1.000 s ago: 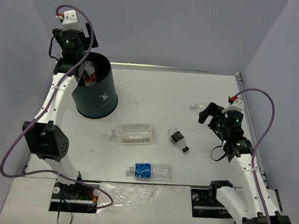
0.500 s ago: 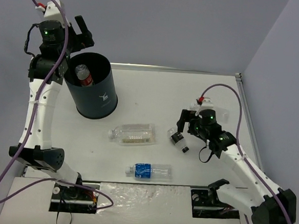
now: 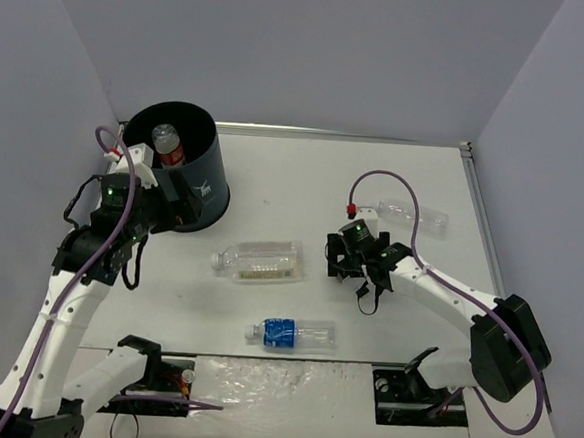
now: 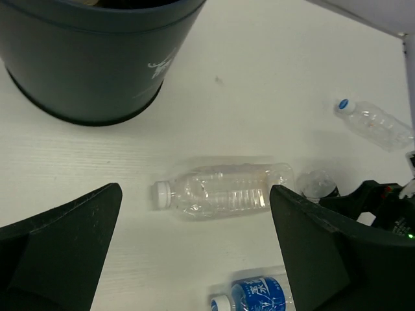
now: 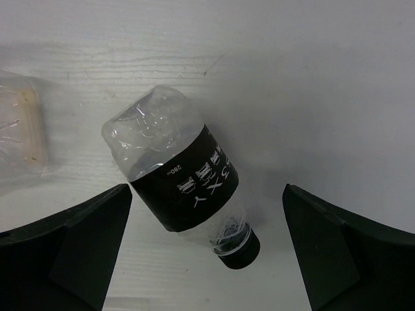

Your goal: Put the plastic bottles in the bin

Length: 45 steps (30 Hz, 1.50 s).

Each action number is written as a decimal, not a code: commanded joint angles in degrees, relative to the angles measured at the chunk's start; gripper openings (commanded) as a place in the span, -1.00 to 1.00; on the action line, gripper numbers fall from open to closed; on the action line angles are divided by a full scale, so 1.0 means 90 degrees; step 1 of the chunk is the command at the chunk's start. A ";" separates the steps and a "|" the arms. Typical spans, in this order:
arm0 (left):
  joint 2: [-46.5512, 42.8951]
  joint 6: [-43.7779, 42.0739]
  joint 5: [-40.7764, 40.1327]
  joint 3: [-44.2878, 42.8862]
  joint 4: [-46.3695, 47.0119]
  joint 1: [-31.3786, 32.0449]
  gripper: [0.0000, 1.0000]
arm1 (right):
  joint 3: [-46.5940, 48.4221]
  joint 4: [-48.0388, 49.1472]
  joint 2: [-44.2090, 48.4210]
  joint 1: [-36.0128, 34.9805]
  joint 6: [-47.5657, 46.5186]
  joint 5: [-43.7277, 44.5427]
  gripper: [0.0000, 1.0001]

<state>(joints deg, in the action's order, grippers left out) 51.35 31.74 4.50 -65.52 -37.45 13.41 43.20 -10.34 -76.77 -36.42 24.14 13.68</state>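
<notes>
I hold the right gripper [image 5: 204, 191] with jaws spread astride the black-labelled bottle [image 5: 185, 184], lying at 3 o'clock of table centre, ready to pinch it, while the left gripper [image 4: 194, 190], equally spread, faces the ribbed bottle [image 4: 224, 191] near the bin [image 3: 199, 187] at 10 o'clock.

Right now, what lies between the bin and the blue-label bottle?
The wide ribbed bottle, on its side, touching neither bin nor blue-label bottle; the top view shows it.

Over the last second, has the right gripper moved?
Yes. The right gripper moved left, away from the plain bottle by the right edge, and now hangs over the black-label bottle.
</notes>
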 commanded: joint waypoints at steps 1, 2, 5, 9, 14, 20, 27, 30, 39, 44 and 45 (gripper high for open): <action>-0.0342 0.0013 0.0455 0.0203 0.0954 0.0449 0.94 | -0.0327 -0.0110 0.0190 -0.0004 0.0464 0.0264 1.00; -0.0334 -0.0005 0.0481 0.0248 0.1001 0.0501 0.94 | -0.0390 -0.0087 0.0190 -0.0010 0.0471 0.0199 0.99; -0.0236 -0.0090 0.0514 0.0225 0.0946 0.0540 0.94 | -0.0531 0.0025 0.0147 -0.0015 0.0410 -0.0017 0.98; -0.0204 -0.0170 0.0497 0.0258 0.0919 0.0534 0.94 | -0.0672 0.0126 0.0031 -0.0015 0.0445 -0.0120 0.96; -0.0186 -0.0208 0.0566 0.0295 0.1013 0.0541 0.94 | -0.0802 0.0491 -0.0057 -0.0015 0.0543 -0.0537 0.58; -0.0272 -0.0235 0.0480 0.0345 0.1031 0.0541 0.94 | -0.0976 0.0589 -0.0091 -0.0015 0.0685 -0.0482 0.06; -0.0203 -0.0181 0.0496 0.0347 0.1058 0.0542 0.94 | -0.1136 0.0654 0.0343 -0.0048 0.0711 -0.0598 -0.42; -0.0093 -0.0083 0.0677 0.0356 0.1144 0.0557 0.94 | -0.1110 0.0713 0.0638 -0.0137 0.0453 -0.0678 -0.62; 0.0538 0.0371 0.1453 0.0562 0.2549 0.1552 0.94 | -0.0617 0.1609 0.1560 -0.0886 -0.0612 -0.1513 -0.86; 0.1245 0.0665 0.1852 0.0279 0.3278 0.2269 0.94 | -0.0190 0.2616 0.1492 -0.1034 -0.0915 -0.2512 -0.87; 0.1366 0.0757 0.1915 0.0279 0.3529 0.2342 0.94 | -0.0118 0.2785 0.1439 -0.1053 -0.0920 -0.2638 -0.87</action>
<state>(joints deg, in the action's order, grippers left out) 60.07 34.61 16.76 -58.81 -18.02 31.09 37.27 2.98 -63.75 -44.96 19.43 -1.76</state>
